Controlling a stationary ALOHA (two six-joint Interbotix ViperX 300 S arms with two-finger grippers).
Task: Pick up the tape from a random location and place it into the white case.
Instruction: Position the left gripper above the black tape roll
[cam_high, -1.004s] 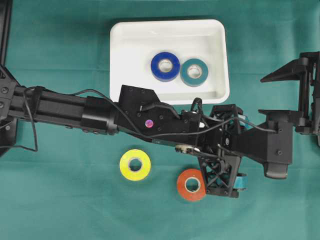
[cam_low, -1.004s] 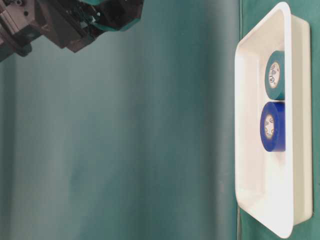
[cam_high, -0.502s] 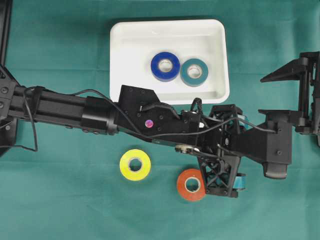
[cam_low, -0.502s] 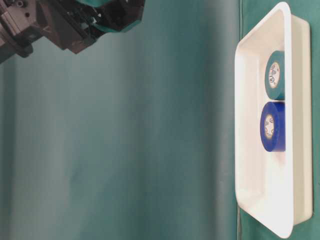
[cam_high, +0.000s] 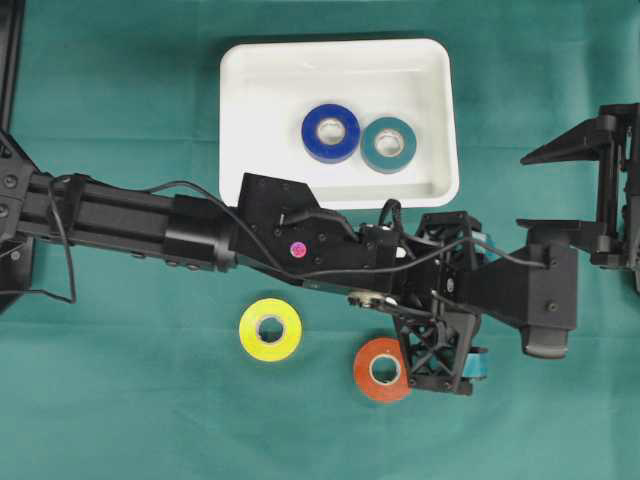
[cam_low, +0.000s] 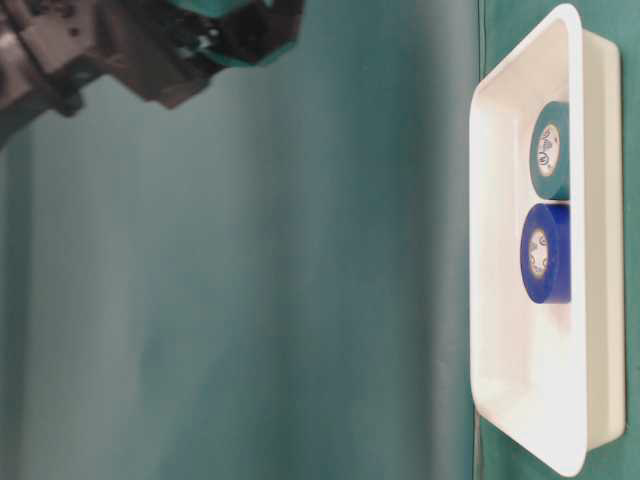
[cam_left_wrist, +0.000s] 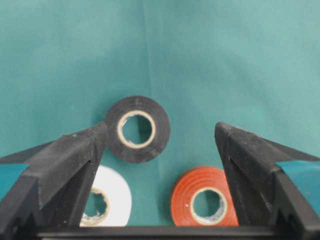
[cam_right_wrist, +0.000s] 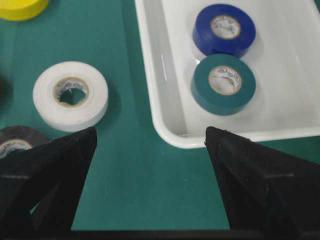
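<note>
six tape rolls (cam_right_wrist: 70, 95) (two cased), one white case (cam_high: 250, 150)

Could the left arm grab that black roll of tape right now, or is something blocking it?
Probably yes. In the wrist view the left gripper is open, with the black tape lying flat on the cloth between its fingers. The white tape and orange tape lie close by but not in between.

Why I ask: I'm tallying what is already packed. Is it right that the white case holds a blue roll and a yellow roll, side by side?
Not quite. Beside the blue roll in the white case lies a teal roll, not a yellow one. The yellow roll lies outside on the green cloth. The overhead view shows this.
</note>
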